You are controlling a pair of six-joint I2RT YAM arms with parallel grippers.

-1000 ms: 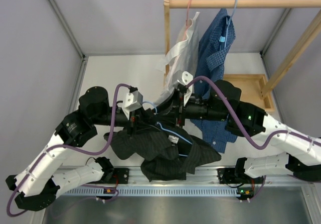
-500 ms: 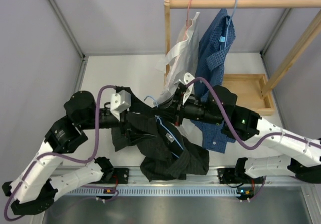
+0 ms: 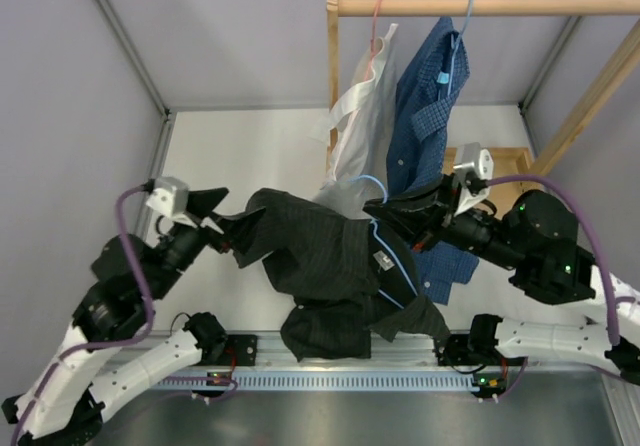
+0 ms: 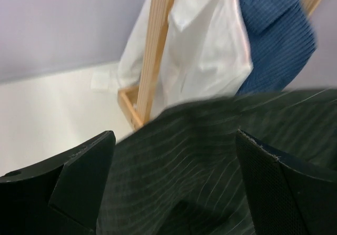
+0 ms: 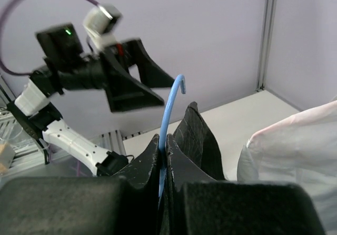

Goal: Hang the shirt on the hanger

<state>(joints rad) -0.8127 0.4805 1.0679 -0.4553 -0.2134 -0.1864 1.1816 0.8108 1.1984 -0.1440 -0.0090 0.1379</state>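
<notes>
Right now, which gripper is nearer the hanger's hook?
Right. The right gripper grips the hanger just below its hook, jaws shut. The left gripper, jaws open, is at the shirt's opposite edge, apart from the hanger.

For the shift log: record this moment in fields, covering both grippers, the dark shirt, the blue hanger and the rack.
hanger: light-blue wire, hook free
shirt: dark, bunched, hanging from the hanger
left gripper: open wide, at one end of the shirt
right gripper: shut on the hanger below its hook
rack: wooden, bears a white shirt and a blue checked shirt
</notes>
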